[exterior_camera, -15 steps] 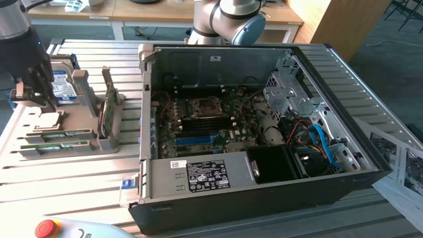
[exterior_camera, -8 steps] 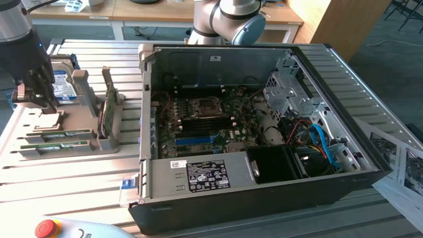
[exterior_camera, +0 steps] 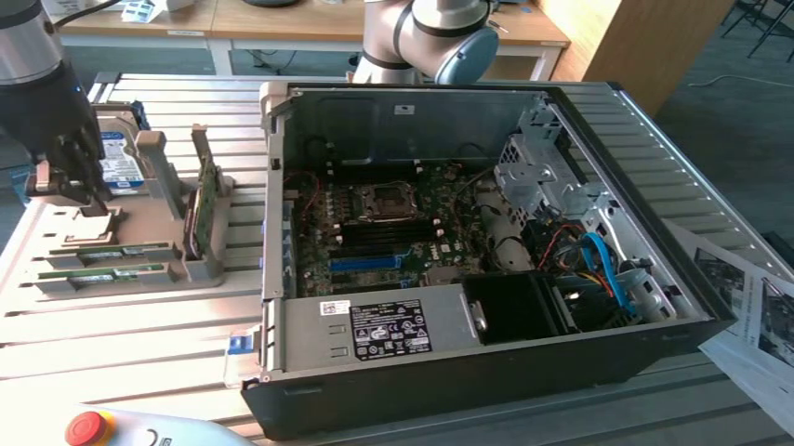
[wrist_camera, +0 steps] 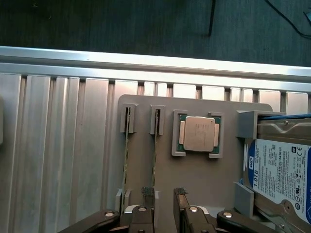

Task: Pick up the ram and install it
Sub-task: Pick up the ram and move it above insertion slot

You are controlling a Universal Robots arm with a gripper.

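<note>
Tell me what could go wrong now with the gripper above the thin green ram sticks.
The open gripper is not centred on the thin green ram stick; closing could tilt it. One finger may knock the second green stick standing close beside.

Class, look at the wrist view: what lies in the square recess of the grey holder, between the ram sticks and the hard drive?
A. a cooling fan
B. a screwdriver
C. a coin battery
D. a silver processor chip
D: the silver processor chip lies flat in the recess of the grey holder, between a ram stick and the blue-labelled hard drive.
</note>
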